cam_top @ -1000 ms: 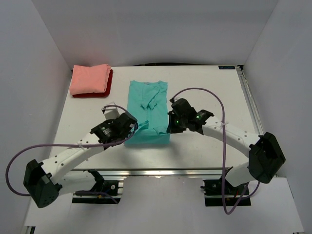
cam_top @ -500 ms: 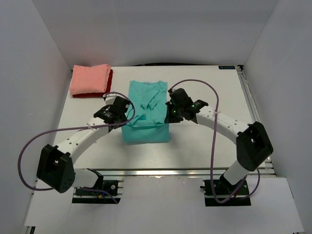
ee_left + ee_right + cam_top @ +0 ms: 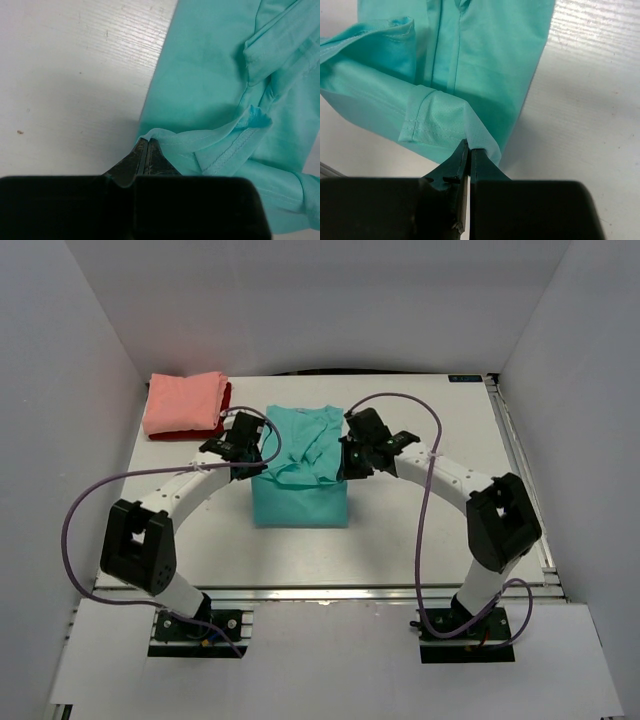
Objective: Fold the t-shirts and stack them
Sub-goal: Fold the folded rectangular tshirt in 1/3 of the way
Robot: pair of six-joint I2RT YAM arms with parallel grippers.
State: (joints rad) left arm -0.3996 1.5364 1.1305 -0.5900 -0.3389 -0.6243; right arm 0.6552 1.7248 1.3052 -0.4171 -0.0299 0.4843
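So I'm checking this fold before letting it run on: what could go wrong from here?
The left gripper and right gripper each pinch only a thin edge of the teal shirt, so it could slip free mid-fold. The lifted cloth bunches between them, so the fold may land creased.

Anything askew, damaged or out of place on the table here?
Nothing stands out. The teal t-shirt is bunched across its middle only because the left gripper and right gripper, both shut, pinch its edges mid-fold. The salmon-pink t-shirt lies folded on the dark red t-shirt, far left, slightly offset.
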